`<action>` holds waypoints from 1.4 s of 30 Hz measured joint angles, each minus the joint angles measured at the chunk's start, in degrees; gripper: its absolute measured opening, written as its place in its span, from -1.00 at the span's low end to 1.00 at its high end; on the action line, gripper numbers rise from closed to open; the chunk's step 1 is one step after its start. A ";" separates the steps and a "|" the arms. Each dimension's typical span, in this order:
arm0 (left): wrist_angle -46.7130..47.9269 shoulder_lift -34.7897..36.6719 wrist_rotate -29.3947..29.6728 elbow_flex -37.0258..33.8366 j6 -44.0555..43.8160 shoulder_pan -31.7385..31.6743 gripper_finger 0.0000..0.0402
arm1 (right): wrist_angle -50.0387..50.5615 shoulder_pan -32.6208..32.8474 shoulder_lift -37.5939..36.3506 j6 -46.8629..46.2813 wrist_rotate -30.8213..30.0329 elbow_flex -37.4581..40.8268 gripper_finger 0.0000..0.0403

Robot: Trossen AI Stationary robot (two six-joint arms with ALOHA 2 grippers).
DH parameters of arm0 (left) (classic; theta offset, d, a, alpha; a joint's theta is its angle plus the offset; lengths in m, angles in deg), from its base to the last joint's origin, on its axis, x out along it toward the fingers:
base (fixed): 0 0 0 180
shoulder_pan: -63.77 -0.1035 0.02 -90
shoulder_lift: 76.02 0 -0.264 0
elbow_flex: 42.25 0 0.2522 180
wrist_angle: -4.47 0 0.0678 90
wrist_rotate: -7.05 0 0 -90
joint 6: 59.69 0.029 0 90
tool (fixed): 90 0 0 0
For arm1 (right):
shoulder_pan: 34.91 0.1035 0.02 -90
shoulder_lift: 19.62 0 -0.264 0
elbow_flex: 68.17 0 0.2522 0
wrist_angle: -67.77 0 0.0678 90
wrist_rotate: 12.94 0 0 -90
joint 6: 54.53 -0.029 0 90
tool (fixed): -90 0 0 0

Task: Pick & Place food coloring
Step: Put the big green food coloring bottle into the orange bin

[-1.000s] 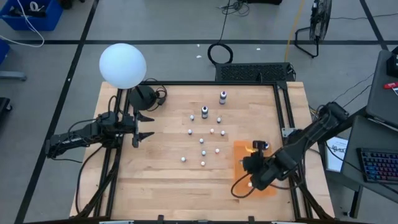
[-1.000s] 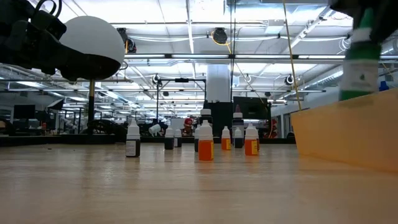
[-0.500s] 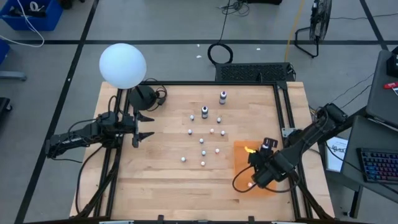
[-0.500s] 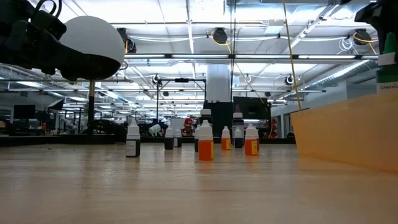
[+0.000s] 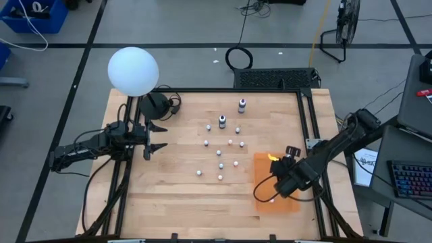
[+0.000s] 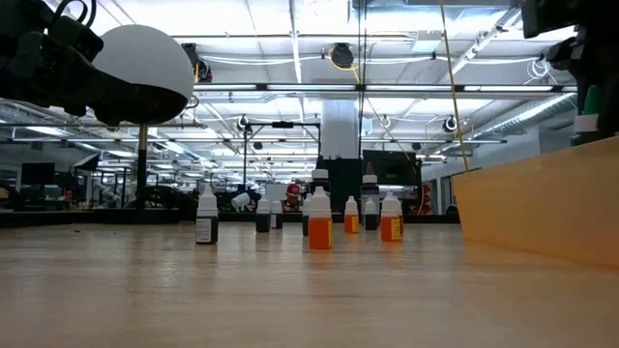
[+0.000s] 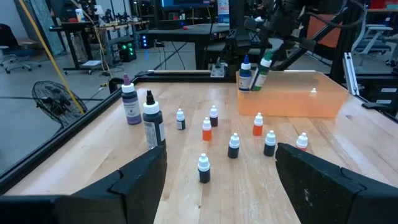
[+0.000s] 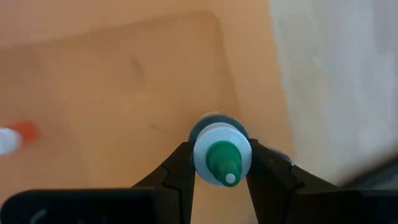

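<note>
Green-tipped food coloring bottle [image 8: 221,155] tilted over the orange bin [image 7: 292,99], blue-topped one [image 7: 245,73] and a small orange one inside, rest [image 5: 221,150] upright mid-table.

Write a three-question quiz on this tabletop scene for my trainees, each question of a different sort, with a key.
1. True or false: the right gripper holds a green-tipped bottle.
2. What lies below that bottle? A) orange bin B) bare table C) white globe
3. Fill in: the left gripper waits at the table's left side with its fingers ____.

Key: 1 true; 2 A; 3 open.
</note>
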 joint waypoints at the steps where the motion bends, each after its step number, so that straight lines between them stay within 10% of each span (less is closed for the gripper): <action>1: 0.01 -0.01 0.00 -0.01 0.00 -0.01 0.49 | -1.29 -0.37 -0.83 0.80 0.06 0.58 -0.49; 32: -0.01 0.01 0.00 0.00 0.00 0.00 0.49 | -10.92 -10.53 -13.89 6.98 3.23 15.09 -0.49; 42: -0.01 0.01 0.00 -0.01 0.00 0.00 0.49 | -13.27 -10.51 -13.73 6.98 3.42 15.40 0.13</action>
